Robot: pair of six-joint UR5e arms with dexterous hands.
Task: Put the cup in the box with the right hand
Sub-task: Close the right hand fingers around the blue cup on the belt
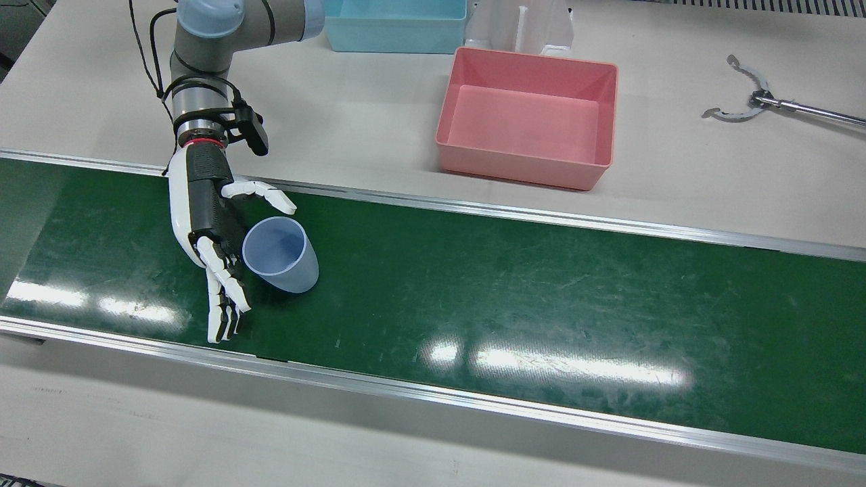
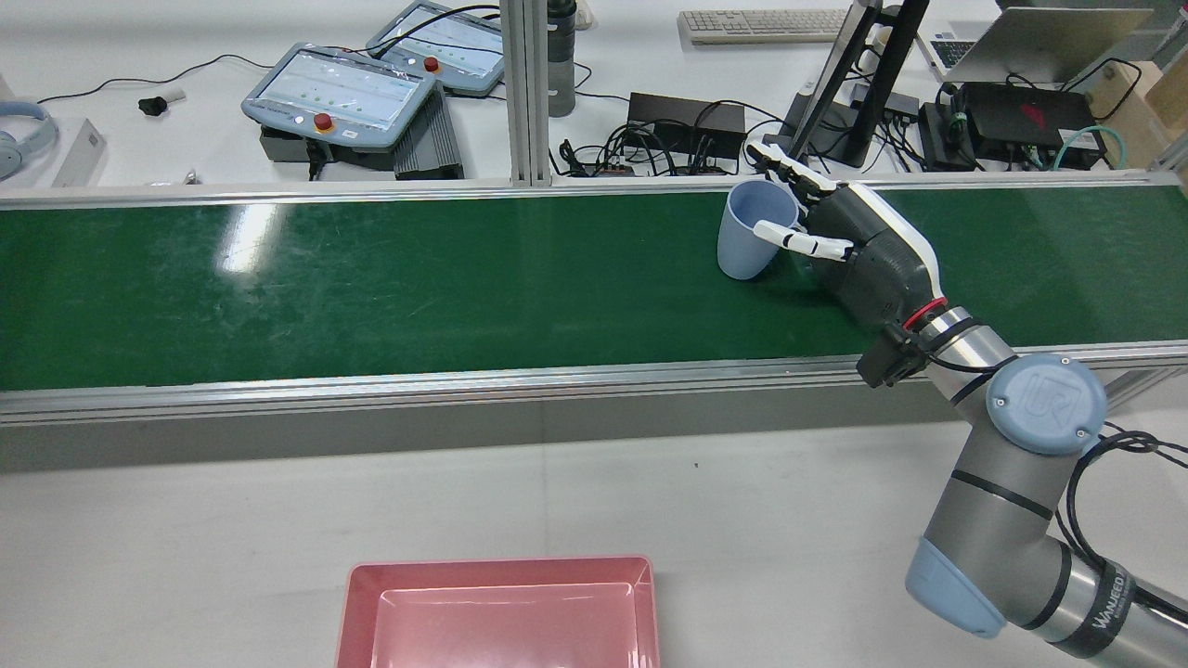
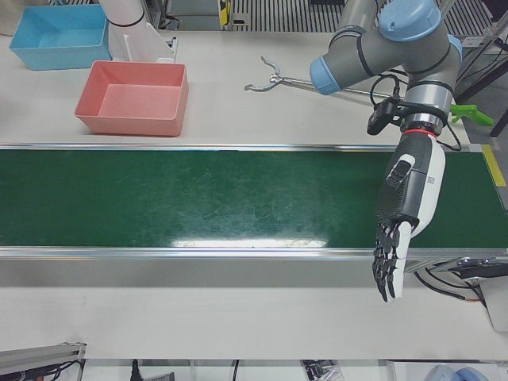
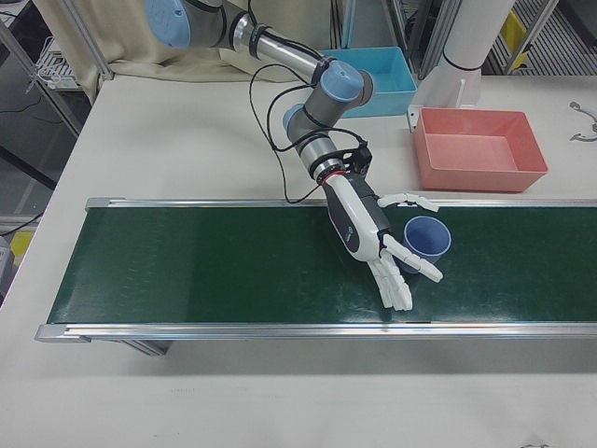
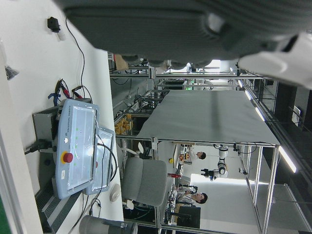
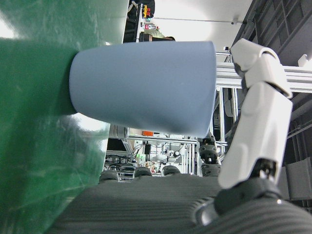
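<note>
Beyond my right hand (image 1: 211, 230), off the green belt (image 1: 514, 284), I see the pink box (image 1: 528, 118) with nothing between; the blue cup (image 1: 281, 253) stands upright just beside the palm, fingers (image 1: 223, 297) spread, not gripping; left hand (image 3: 401, 214) hangs open

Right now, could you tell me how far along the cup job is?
Done: the right hand has reached the blue cup, which stands upright on the green belt. In hand: its fingers are spread beside the cup, not closed on it. Left: grasp, lift and carry it to the empty pink box.
</note>
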